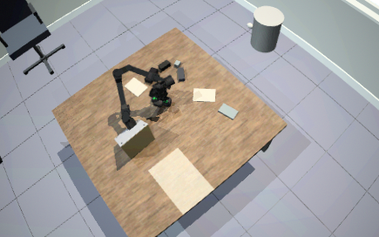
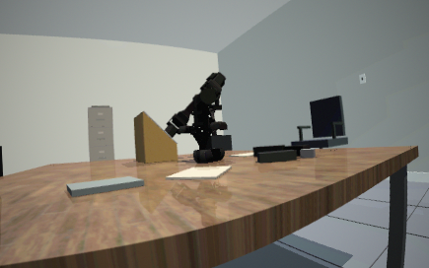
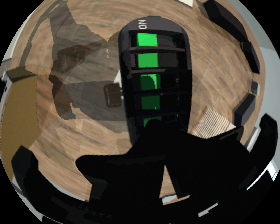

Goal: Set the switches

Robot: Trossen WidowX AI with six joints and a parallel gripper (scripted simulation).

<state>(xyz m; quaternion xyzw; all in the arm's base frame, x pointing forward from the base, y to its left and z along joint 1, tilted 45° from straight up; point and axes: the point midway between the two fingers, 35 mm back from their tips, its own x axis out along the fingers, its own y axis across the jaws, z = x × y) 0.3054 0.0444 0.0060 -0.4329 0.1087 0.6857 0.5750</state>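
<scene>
The dark grey controller unit [image 3: 168, 80] [image 2: 209, 157] sits on the bench beneath my arm, its switch side up. In the wrist view, green shows at the left end of five rockers, bright on the far two and shaded on the others. White ON lettering is at its far end. I cannot tell which rocker ends are pressed. My gripper [image 3: 152, 123] [image 1: 159, 98] is shut and empty, its tips over the near part of the unit. It hides the nearest rocker and part of the one beyond it. I cannot tell if the tips touch. The underside label is hidden.
A tan wedge-shaped box [image 1: 141, 141] [image 2: 156, 143] [image 3: 18, 125] stands left of the unit in the wrist view. Dark modules [image 1: 165, 65] and a small grey block [image 1: 177, 64] lie behind the arm. A grey-blue slab [image 1: 227, 111] [image 2: 106, 185] and a large pale sheet [image 1: 181, 180] lie farther out.
</scene>
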